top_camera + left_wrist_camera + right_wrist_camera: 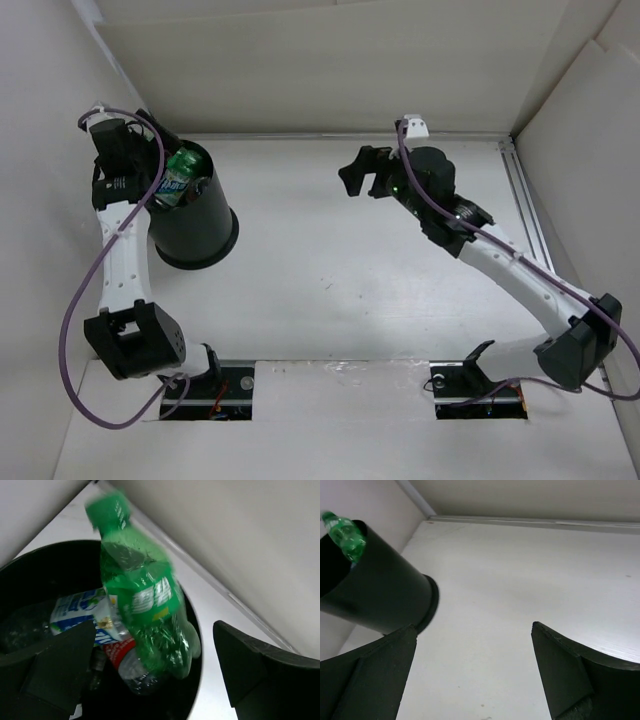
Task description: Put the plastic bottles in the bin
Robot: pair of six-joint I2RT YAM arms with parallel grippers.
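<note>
My left gripper (pixel 155 667) gapes wide over the bin (pixel 195 235), the green bottle (pixel 145 605) loose and neck-up above the labelled bottles (pixel 80 612) inside; I fear it may bounce off them over the rim.

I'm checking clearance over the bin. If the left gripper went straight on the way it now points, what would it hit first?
Probably the green bottle, blurred over the mouth of the bin, in line between the open jaws; depth is unclear.
</note>
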